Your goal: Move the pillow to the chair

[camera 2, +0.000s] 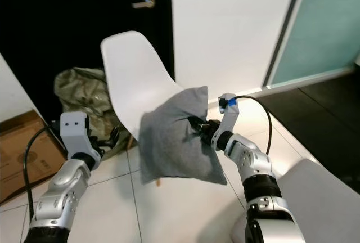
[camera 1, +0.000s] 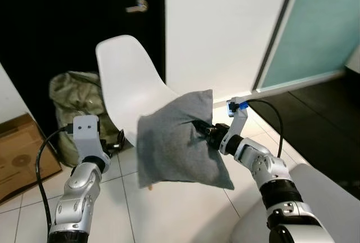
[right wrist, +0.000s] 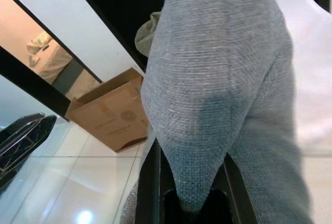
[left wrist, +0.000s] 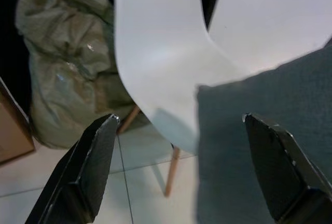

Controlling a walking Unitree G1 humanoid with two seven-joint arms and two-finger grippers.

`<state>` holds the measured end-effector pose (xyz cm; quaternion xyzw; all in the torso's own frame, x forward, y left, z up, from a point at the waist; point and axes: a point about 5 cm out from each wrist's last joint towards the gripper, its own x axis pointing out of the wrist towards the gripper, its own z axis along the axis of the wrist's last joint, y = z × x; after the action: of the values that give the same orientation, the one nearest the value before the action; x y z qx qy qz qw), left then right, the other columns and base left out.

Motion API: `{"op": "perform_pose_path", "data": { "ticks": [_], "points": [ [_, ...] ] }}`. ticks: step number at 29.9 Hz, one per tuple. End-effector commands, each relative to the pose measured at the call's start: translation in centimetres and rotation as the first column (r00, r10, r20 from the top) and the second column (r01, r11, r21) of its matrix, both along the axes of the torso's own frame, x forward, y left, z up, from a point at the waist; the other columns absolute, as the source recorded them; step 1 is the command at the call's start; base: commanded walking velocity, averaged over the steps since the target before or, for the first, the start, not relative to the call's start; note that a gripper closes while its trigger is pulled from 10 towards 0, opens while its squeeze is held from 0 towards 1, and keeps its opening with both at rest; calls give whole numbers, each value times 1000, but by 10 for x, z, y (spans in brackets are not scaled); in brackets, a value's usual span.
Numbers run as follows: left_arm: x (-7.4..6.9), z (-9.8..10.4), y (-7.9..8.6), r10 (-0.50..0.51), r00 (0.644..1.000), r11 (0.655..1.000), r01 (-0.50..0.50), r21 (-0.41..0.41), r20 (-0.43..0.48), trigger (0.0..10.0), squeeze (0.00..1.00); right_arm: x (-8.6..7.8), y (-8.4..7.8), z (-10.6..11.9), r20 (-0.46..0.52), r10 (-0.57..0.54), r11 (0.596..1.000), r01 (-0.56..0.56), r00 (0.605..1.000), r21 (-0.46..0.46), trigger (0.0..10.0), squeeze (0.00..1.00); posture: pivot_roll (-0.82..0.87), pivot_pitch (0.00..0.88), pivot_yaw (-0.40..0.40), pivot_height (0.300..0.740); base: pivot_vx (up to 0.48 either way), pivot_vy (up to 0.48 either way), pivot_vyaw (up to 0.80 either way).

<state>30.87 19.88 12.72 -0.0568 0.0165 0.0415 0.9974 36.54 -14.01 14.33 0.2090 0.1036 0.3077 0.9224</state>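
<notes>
A grey fabric pillow [camera 1: 177, 142] hangs in the air in front of a white shell chair [camera 1: 132, 82] with wooden legs. My right gripper [camera 1: 199, 130] is shut on the pillow, pinching a fold of its cloth [right wrist: 194, 146] between the two black fingers. The pillow covers the front of the chair's seat. My left gripper [left wrist: 181, 167] is open, held low to the left of the chair, its fingers [left wrist: 85, 167] spread wide and pointing at the chair seat [left wrist: 161, 73] and the pillow's edge [left wrist: 259, 146].
A crumpled olive bag [camera 1: 73, 99] lies on the tiled floor behind the chair. A cardboard box [camera 1: 19, 153] stands at the far left. A dark door [camera 1: 84, 18] with a handle is behind, a glass panel [camera 1: 315, 29] at the right. A white rounded surface [camera 1: 315, 198] lies at lower right.
</notes>
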Motion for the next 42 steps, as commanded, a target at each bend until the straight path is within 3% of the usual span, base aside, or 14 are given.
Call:
{"op": "perform_pose_path", "data": {
  "ticks": [1, 22, 33, 42],
  "points": [
    [-2, -3, 4, 6, 1000, 1000, -6, 11, -12, 10000, 0, 6, 0, 16, 74, -26, 999, 24, 997, 35, 10000, 0, -136, 39, -35, 740, 480, 0, 0],
    [-2, -3, 1, -11, 1000, 1000, 11, 15, -16, 10000, 0, 8, 3, 17, 67, -42, 998, 38, 997, 54, 10000, 0, -130, 38, -31, 740, 480, 0, 0],
    [-3, -6, 0, -9, 1000, 1000, 10, 19, -27, 10000, 0, 11, 3, 13, 43, -69, 998, 69, 997, -3, 10000, 0, -126, 35, -34, 740, 480, 0, 0],
    [-6, -10, 1, 7, 999, 1000, -6, 9, -51, 10000, 0, 14, 3, 9, 33, -95, 992, 97, 995, -78, 10000, 0, -126, 31, -36, 740, 127, -50, 0]
  ]
}}
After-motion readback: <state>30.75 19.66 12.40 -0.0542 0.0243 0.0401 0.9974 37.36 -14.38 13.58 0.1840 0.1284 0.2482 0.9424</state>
